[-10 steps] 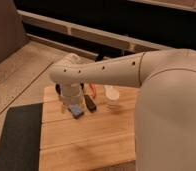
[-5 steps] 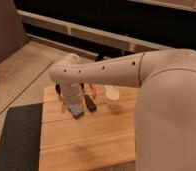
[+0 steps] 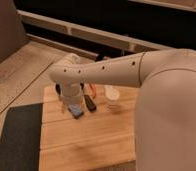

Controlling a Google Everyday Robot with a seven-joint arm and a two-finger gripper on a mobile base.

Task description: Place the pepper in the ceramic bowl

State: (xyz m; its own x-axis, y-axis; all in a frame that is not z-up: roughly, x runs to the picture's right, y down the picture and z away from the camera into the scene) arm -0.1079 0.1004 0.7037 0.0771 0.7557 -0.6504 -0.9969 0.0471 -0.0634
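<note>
The pepper (image 3: 92, 90) shows as a thin orange-red sliver on the wooden table, just below my arm and to the right of my wrist. The ceramic bowl is mostly hidden behind my arm. Only dark edges show on both sides of the wrist. My gripper (image 3: 70, 104) hangs down from the wrist over the back left of the table, just left of the pepper and above the blue block.
A blue rectangular block (image 3: 76, 111) lies right under the gripper. A small black oblong object (image 3: 90, 103) lies beside it. A white cup (image 3: 111, 97) stands to the right. The wooden table (image 3: 86, 140) extends toward me. A dark mat (image 3: 16, 137) lies on the left.
</note>
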